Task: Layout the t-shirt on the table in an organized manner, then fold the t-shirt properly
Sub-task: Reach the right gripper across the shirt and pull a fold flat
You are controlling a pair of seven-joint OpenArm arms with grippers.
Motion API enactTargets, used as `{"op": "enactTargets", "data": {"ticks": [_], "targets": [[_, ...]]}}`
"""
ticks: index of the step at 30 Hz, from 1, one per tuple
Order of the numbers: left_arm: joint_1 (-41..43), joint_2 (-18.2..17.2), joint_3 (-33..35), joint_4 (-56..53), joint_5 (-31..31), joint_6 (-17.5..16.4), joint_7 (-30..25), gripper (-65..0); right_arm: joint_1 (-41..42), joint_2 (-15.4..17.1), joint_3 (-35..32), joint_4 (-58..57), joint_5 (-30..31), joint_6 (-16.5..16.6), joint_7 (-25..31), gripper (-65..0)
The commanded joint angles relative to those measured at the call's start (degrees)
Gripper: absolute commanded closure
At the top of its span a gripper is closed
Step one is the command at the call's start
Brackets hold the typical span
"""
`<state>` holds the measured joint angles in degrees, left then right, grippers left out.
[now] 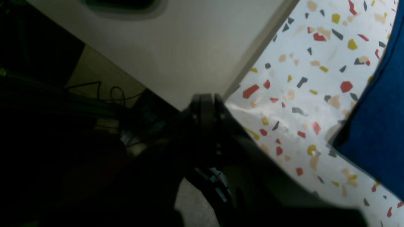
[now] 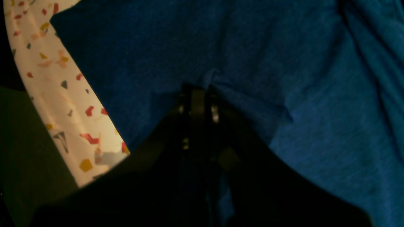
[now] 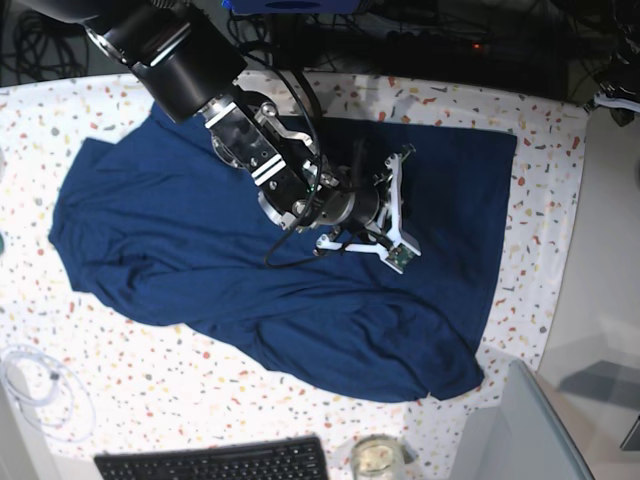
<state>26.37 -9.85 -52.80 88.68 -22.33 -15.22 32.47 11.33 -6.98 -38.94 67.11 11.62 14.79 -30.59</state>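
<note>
The dark navy t-shirt [image 3: 200, 230] lies spread and wrinkled across the speckled white table [image 3: 150, 380], with one sleeve at the left and a bunched hem at the lower right. My right gripper [image 3: 400, 205] is over the shirt's middle. In the right wrist view it [image 2: 197, 90] is shut, pinching a small pucker of the shirt [image 2: 284, 63], with the table [image 2: 63, 88] at the left. In the left wrist view my left gripper [image 1: 205, 99] is shut and empty, beyond the table's edge [image 1: 300, 94]. The shirt's edge [image 1: 378, 126] is to its right.
A black keyboard [image 3: 215, 462] and a small glass jar [image 3: 375, 458] sit at the front edge. A white cable coil [image 3: 35, 385] lies at the front left. A grey panel [image 3: 530, 430] stands at the front right corner. Dark cables [image 1: 104, 91] show below the left gripper.
</note>
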Motion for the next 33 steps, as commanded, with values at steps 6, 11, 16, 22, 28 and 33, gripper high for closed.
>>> {"op": "enactTargets", "data": {"ticks": [6,11,16,22,28,33], "targets": [[0.4,-0.7,-0.3,0.8,0.0,0.1,-1.2,0.0,4.3,-1.1,-3.8,1.5,0.6,-1.5,1.5,0.0],[0.4,-0.7,-0.3,0.8,0.0,0.1,-1.2,0.0,5.2,-1.4,-4.0,1.6,0.6,-1.5,3.7,0.0],[0.2,-0.7,-0.3,0.8,0.0,0.1,-1.1,0.0,5.2,-1.4,-4.1,3.2,0.6,-1.5,6.4,0.0],[0.3,-1.0,2.9,0.8,0.0,0.1,-1.1,0.0,5.5,-1.5,-5.2,2.9,0.6,-1.5,13.2,-0.2],[-0.1,-0.8,4.1,0.8,0.0,0.1,-1.1,0.0,5.9,-1.5,-7.7,2.6,0.6,-1.6,14.0,-0.2],[-0.2,-0.8,4.0,0.8,0.0,0.1,-1.1,0.0,6.6,-1.5,-9.2,1.8,0.6,-2.7,18.5,-0.2]]}}
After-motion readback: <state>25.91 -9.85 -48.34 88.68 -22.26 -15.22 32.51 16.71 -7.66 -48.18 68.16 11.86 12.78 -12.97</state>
